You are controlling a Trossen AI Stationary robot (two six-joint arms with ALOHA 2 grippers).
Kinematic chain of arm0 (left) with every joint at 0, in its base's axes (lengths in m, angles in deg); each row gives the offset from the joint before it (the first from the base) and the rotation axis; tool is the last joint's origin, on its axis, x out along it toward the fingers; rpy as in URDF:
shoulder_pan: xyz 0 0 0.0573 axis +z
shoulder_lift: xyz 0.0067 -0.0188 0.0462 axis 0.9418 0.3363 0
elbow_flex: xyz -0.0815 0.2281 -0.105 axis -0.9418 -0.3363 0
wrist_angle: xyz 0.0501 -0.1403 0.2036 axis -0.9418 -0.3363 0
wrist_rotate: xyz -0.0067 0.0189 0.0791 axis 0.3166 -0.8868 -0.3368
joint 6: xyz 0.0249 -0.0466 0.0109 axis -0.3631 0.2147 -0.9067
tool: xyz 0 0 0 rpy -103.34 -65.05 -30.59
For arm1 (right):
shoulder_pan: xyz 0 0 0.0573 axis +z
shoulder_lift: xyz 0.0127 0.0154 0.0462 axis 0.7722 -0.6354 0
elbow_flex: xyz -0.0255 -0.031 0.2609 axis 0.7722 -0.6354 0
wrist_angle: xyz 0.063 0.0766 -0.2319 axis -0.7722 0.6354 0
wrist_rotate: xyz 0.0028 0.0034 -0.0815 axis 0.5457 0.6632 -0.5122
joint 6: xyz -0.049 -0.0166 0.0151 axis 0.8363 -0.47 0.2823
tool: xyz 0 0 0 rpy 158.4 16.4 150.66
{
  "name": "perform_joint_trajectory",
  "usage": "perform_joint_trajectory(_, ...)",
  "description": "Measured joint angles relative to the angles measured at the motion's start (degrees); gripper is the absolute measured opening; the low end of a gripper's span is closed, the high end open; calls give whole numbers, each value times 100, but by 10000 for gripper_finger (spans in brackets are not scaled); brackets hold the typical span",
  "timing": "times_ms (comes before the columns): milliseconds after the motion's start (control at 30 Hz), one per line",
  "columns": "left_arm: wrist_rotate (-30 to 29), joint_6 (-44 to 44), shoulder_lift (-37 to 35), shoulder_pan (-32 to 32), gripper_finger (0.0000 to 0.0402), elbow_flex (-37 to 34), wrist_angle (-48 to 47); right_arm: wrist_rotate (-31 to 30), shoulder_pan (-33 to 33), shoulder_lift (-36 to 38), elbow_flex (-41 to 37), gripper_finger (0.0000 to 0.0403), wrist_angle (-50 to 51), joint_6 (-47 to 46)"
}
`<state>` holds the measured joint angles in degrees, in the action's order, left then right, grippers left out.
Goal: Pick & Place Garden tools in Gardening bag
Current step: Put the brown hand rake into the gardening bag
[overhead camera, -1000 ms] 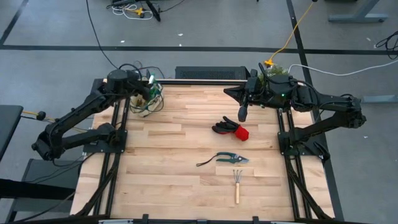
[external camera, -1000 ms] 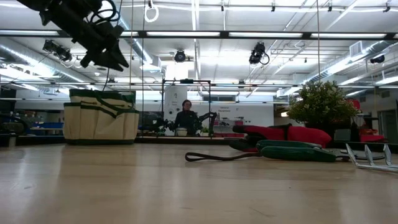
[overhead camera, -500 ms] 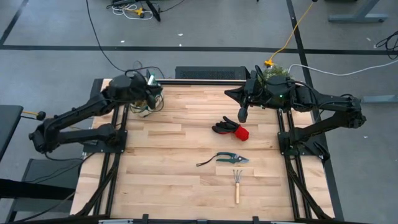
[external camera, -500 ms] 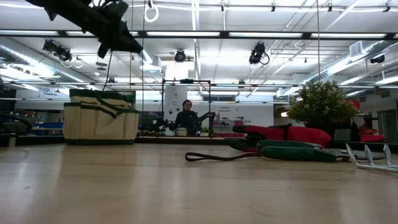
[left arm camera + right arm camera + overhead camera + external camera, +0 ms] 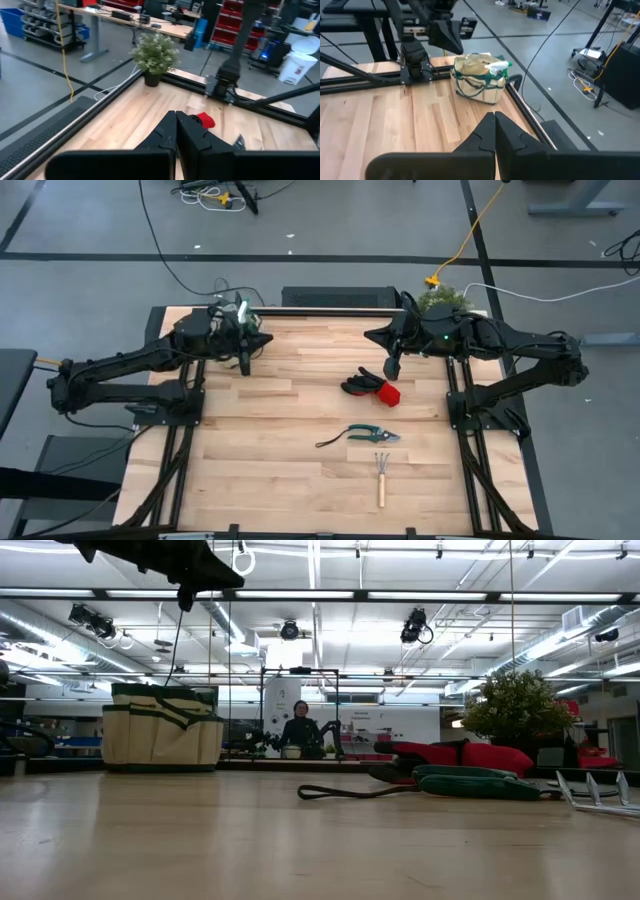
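Observation:
The beige gardening bag [image 5: 479, 80] with green trim stands at the table's far left corner, and a green spray bottle [image 5: 500, 66] sticks out of its top. It also shows in the low view [image 5: 160, 730]. Black-and-red gloves [image 5: 370, 387], pruning shears [image 5: 366, 434] and a wooden-handled rake [image 5: 381, 476] lie on the table right of centre. My left gripper [image 5: 246, 362] is shut and empty, high beside the bag. My right gripper [image 5: 390, 367] is shut and empty, hanging just beyond the gloves.
A bushy potted plant [image 5: 440, 298] stands at the far right corner, close behind my right arm. The table's centre and near left are bare wood. A black rail [image 5: 530, 120] runs along the far edge. A person [image 5: 300, 728] sits in the room beyond.
My left gripper has swung from over the bag toward the table's right and a little toward the near edge, and it has risen in the low view. The tools, the bag and my right gripper stay where they were.

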<state>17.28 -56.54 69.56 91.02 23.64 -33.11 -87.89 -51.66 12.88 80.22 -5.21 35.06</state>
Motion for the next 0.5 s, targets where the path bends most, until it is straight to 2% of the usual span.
perform_joint_trajectory(233,-2,-143,0,-363,9,0,9,-4,2,0,0,2,240,-18)
perform_joint_trajectory(500,-184,-149,0,-761,6,0,333,-2,0,0,0,42,806,-326)
